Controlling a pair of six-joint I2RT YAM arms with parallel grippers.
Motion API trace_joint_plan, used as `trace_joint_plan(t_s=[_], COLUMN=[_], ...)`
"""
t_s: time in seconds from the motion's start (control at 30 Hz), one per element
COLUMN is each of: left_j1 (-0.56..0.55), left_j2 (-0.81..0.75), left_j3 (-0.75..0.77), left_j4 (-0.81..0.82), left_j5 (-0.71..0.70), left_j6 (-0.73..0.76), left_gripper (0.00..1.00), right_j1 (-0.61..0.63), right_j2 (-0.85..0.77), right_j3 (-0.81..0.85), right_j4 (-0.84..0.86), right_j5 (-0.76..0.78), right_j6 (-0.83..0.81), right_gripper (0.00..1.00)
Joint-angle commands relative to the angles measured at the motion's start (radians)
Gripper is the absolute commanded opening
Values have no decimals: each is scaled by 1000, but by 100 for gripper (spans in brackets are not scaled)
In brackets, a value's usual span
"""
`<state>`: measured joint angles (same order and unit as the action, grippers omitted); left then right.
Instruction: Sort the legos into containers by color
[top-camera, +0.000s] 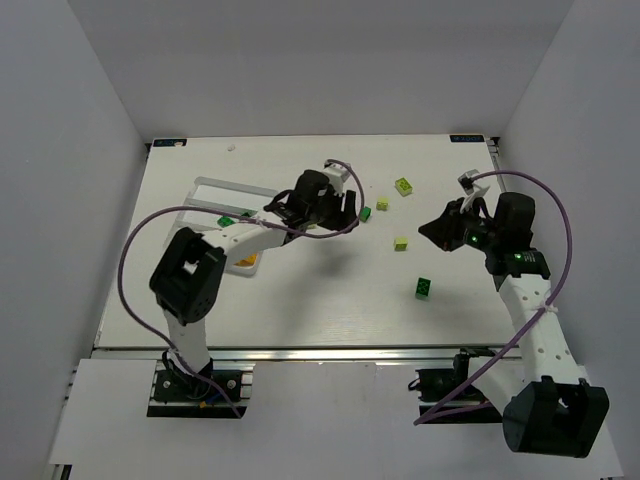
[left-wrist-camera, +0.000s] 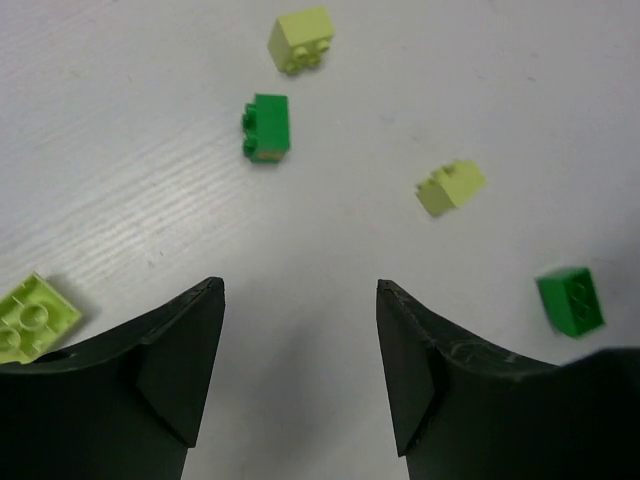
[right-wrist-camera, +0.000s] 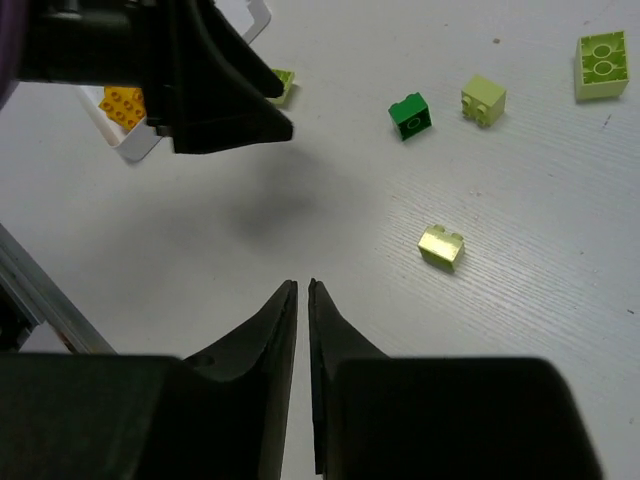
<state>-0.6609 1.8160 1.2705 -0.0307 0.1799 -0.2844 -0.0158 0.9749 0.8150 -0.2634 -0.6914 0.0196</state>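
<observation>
**A:** Start at the left. What's in the tray (top-camera: 214, 186)?

**B:** Two pieces show: a sorted green brick (top-camera: 226, 221) toward its middle and an orange-yellow brick (top-camera: 247, 262) in the near-right corner compartment. The left arm hides most of the dividers, so I can't count compartments.

**A:** And the left tool (left-wrist-camera: 300, 287)?

**B:** Released, jaws wide with nothing between them, hovering over the counter (top-camera: 300, 300) just right of the tray. A flat lime brick (left-wrist-camera: 30, 318) lies beside one finger, outside the gap.

**A:** What does the next pick turn on?

**B:** Probably the dark green brick (left-wrist-camera: 266, 127). It lies ahead of the open jaws, rightward and slightly far, a little off the gap's centre line. It's tipped on its side and looks longer along the line away from the tool, so I'd judge the jaws would close across its shorter width. The left arm is nearer both to it and to the tray.

**A:** Further right?

**B:** A pale lime brick (left-wrist-camera: 301, 38) just beyond it. A second pale brick (left-wrist-camera: 450, 187) and a loose green brick (left-wrist-camera: 570, 300) are nearer, and there's a far lime brick (top-camera: 404, 186). All are loose on the counter. The right tool (right-wrist-camera: 302, 285) hovers clenched and empty.
</observation>
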Motion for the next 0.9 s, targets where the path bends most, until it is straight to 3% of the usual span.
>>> trace_joint_plan(t_s=[0.0, 0.13, 0.3, 0.7, 0.87], left_j1=[-35, -58, -89, -118, -118], left_j2=[72, 170, 311, 454, 540], left_j3=[127, 210, 334, 421, 529], left_j4=[-35, 14, -2, 100, 39], left_j5=[-212, -273, -339, -442, -464], left_j6=[76, 111, 134, 105, 100], left_gripper=[72, 73, 74, 71, 66], right_j1=[-45, -59, -61, -56, -52], right_j2=[-24, -48, -67, -81, -84], right_j3=[-11, -25, -34, -43, -47], right_j4=[27, 38, 50, 70, 73], right_j5=[-98, -122, -131, -169, -178], right_j6=[-4, -4, 8, 40, 45], right_gripper=[15, 22, 49, 55, 55])
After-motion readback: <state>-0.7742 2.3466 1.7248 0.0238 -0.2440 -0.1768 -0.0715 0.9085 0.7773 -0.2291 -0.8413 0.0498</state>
